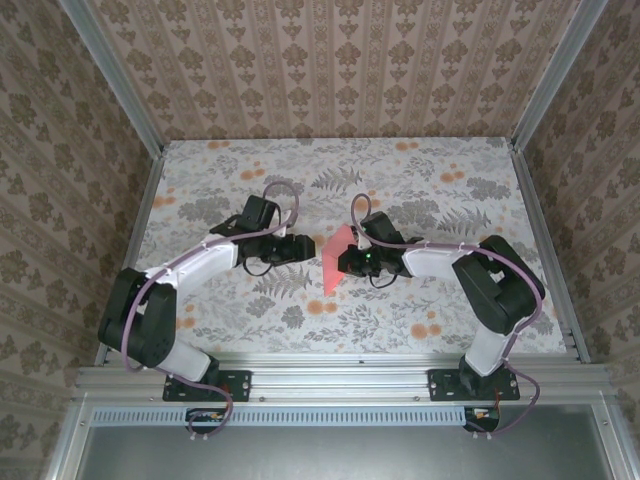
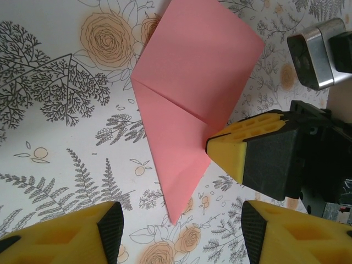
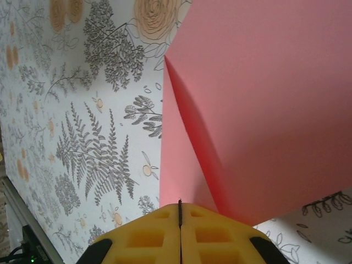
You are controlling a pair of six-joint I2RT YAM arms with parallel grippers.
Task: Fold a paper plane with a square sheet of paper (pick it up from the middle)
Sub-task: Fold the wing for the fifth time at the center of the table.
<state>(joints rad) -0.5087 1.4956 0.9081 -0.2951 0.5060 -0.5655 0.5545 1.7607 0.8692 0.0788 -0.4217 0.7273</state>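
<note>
The thin coral-pink paper sheet (image 1: 337, 258), already creased into a kite-like shape with one long pointed end, sat near the middle of the white flower-printed tabletop (image 1: 450, 320), between the two arms. The right arm's jaws were closed tight on the sheet's edge, the yellow pads (image 3: 144, 237) pressed flat together with the pink paper (image 3: 258, 110) rising straight out of their seam. From the left wrist, one yellow pad (image 2: 242, 144) of the right arm touched the sheet (image 2: 192, 71) at its right side, beside a crease. The left arm's jaws stood open and held nothing, their yellow pads (image 2: 71, 236) either side of the sheet's pointed end, clear of it.
</note>
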